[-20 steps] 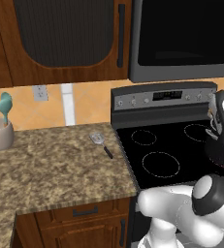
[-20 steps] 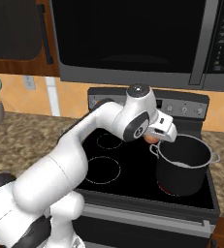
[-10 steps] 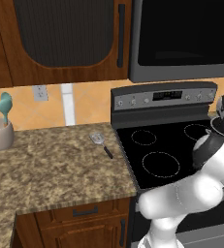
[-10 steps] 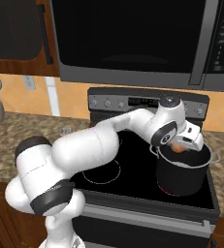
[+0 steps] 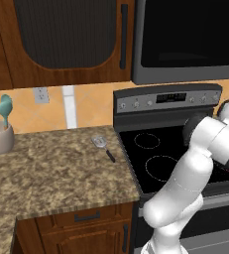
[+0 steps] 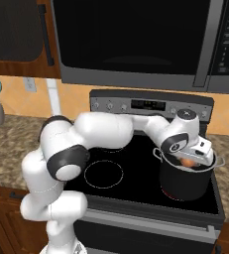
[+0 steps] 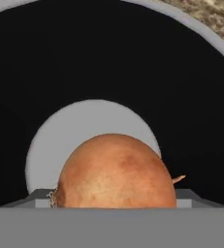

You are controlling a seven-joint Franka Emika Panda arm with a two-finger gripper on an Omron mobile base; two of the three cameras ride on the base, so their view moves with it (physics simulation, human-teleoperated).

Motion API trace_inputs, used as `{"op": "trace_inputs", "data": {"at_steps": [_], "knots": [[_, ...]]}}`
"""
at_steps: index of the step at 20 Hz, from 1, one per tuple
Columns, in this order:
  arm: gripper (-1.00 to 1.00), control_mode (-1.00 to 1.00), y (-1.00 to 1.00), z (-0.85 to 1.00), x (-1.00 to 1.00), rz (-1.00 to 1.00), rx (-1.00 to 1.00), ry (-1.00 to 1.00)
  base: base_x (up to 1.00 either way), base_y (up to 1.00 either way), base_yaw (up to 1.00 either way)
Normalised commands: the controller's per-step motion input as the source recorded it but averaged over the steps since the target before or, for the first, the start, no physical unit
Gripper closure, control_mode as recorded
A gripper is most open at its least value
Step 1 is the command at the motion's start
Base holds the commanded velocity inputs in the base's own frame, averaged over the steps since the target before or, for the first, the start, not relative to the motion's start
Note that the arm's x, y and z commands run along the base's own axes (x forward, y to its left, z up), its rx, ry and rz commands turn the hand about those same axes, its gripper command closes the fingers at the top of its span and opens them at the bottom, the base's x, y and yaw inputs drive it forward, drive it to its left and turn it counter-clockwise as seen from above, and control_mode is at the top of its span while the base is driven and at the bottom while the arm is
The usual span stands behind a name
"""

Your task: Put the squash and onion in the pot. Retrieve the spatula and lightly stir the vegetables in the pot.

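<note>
Since the earlier frames, arm swung further right across the stove; tool (image 6: 191,159) came from beside the pot to directly over its mouth, carrying the onion with it.

Tool: two dark fingers, spread wide and grasping the onion.

Onion (image 7: 114,172): round, smooth, tan-orange skin with a small pointed wisp at one side; held between the fingers just above the pot's rim, seen as an orange spot in the right base view (image 6: 187,161).

Pot (image 6: 184,177): round steel body, dark reflective wall, thin bright rim, small side handle; stood on the right front part of the stove (image 6: 136,163). From the hand camera its inside read as black wall around a pale grey circular floor (image 7: 60,135).

Stove: glossy black glass top with thin white burner rings, grey control panel at the back.

Spatula (image 5: 103,147): square slotted silver head, thin black handle; lay flat on the tabletop (image 5: 56,168) near its right edge, close to the stove.

Tabletop: speckled brown granite.

Crock (image 5: 0,139): plain beige cylinder at the tabletop's back left corner, holding teal spoon-shaped utensils (image 5: 5,106).
</note>
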Motion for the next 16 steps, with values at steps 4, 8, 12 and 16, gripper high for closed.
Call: {"op": "trace_inputs", "data": {"at_steps": [4, 8, 12, 16], "knots": [[-1.0, -1.0, 0.0, -0.09, 0.16, 0.0, 0.05, 0.03, 0.0, 0.0, 0.0], [-1.0, -1.0, 0.0, 0.0, 0.2, 0.01, 0.0, 0.04, 0.0, 0.0, 0.0], [-1.0, -1.0, 0.1, -0.01, 0.21, 0.04, 0.0, 0.06, 0.0, 0.0, 0.0], [-1.0, -1.0, 0.06, 0.01, -0.06, 0.03, 0.0, -0.01, 0.0, 0.0, 0.0]]}}
